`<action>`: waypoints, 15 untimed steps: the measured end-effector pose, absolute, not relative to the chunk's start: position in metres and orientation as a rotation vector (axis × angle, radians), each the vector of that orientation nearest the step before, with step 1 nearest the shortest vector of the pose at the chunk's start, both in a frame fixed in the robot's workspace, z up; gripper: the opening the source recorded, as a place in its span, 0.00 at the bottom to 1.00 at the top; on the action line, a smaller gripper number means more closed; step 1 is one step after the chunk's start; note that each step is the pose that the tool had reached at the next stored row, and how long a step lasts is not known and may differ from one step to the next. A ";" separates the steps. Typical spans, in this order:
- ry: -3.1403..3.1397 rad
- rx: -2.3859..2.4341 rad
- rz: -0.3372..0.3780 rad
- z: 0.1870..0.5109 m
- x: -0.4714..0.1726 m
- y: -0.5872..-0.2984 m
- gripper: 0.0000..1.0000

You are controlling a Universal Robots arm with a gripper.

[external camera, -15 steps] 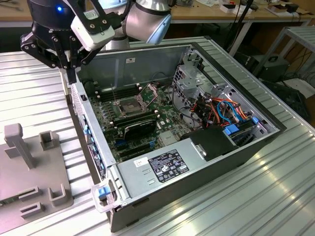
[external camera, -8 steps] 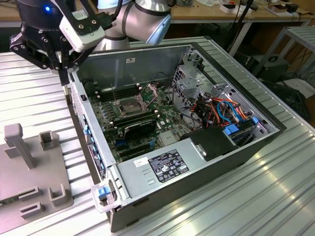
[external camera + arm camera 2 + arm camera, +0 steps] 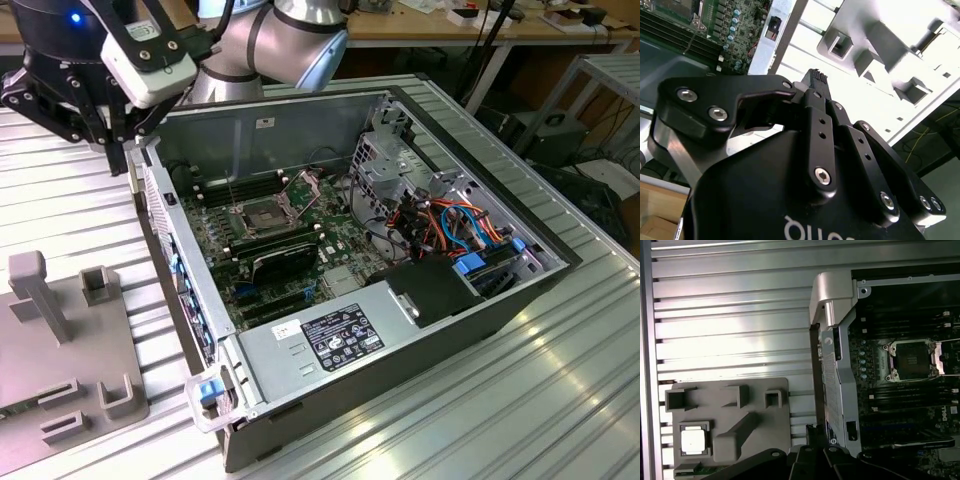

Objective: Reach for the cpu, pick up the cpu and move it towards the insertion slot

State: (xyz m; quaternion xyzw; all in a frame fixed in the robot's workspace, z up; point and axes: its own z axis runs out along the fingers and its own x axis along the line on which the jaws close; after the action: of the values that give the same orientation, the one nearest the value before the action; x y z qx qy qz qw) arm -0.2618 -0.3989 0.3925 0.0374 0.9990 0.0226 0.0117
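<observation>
Hand (image 3: 815, 76) is closed: fingers (image 3: 818, 130) pressed together, nothing between them. It hangs over the ribbed bench (image 3: 730, 315) just outside the case (image 3: 270, 125), close to the case's outer side wall, in the gap between the case and the grey plate (image 3: 777, 430). I can't see it touching either one. My arm (image 3: 290, 35) comes in from behind the case's back wall.

The cpu (image 3: 693, 441) lies flat, pale face up, in a square pocket of the grey plate. That pocket is on the side of the plate away from the case. It's well apart from my hand and untouched.

The socket (image 3: 912, 359) is inside the case, on the green board (image 3: 340, 235). It has a silvery frame around an exposed dark square centre. In the exterior view, thin metal levers stand up beside it.

Long black memory slots (image 3: 900, 392) run along both sides of the socket. A black card (image 3: 285, 258) sits just beside the socket, between it and the silver box (image 3: 330, 340) at the case's near end.
</observation>
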 end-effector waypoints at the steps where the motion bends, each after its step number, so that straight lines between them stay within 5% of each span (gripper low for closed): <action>1: 3.115 0.117 0.070 0.392 -0.263 -0.399 0.11; 15: 3.115 0.117 0.070 0.392 -0.290 -0.415 0.11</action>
State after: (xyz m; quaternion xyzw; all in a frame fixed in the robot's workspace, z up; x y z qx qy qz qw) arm -0.2903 -0.4145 0.3924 0.0374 0.9990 0.0225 0.0117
